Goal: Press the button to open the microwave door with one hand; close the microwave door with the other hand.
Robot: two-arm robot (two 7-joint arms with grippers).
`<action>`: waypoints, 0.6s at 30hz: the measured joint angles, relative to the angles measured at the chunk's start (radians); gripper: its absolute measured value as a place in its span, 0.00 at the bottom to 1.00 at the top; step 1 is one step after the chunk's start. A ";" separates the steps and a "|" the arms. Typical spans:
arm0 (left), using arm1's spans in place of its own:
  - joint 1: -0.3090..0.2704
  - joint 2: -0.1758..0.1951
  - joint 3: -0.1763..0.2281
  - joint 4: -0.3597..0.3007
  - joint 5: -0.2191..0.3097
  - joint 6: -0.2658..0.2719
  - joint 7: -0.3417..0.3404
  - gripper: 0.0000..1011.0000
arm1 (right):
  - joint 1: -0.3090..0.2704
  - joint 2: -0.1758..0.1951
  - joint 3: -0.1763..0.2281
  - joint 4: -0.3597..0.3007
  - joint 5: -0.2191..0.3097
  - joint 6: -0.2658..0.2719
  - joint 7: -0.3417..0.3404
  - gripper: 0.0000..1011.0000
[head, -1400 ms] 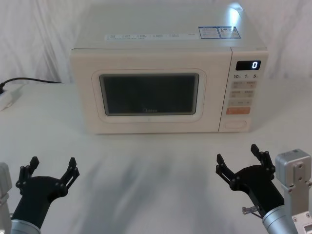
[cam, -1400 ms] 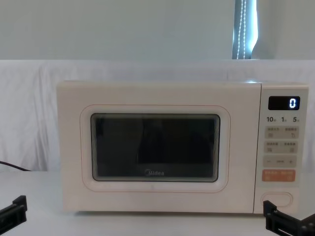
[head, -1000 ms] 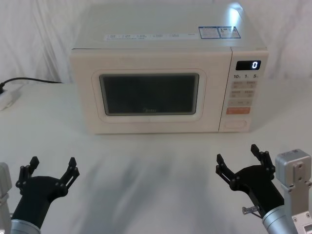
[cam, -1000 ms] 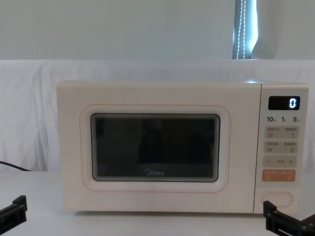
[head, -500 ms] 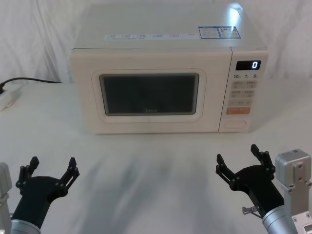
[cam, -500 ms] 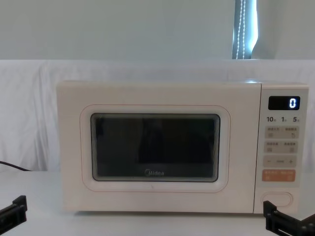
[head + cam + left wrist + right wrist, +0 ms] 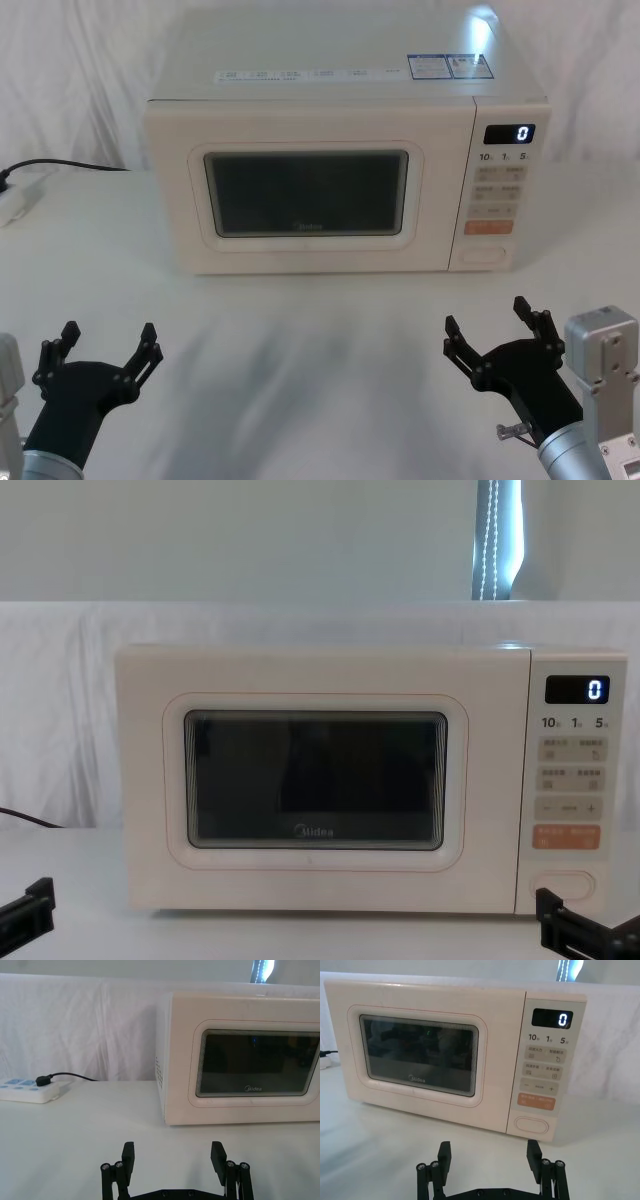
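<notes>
My left gripper (image 7: pixel 103 347) and right gripper (image 7: pixel 494 325) both hover spread wide and empty over the table (image 7: pixel 300 340), well short of the microwave. The microwave door (image 7: pixel 305 195) sits shut; the button (image 7: pixel 533 1125) lies straight ahead of my right jaws, untouched

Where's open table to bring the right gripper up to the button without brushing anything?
The strip of table between the microwave door and both open grippers is bare. The right gripper sits almost straight in front of the button, nothing between. The left gripper waits low on the left. The only clutter is the power strip, far left.
</notes>
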State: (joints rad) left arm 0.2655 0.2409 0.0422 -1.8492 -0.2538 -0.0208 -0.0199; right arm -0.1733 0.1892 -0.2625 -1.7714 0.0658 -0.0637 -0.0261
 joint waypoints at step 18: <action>0.000 0.000 0.000 0.000 0.000 0.000 0.000 0.99 | 0.000 0.000 0.000 0.000 0.000 0.000 0.000 0.52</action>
State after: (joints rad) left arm 0.2655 0.2409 0.0421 -1.8492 -0.2538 -0.0207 -0.0199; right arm -0.1733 0.1892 -0.2625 -1.7714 0.0658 -0.0636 -0.0262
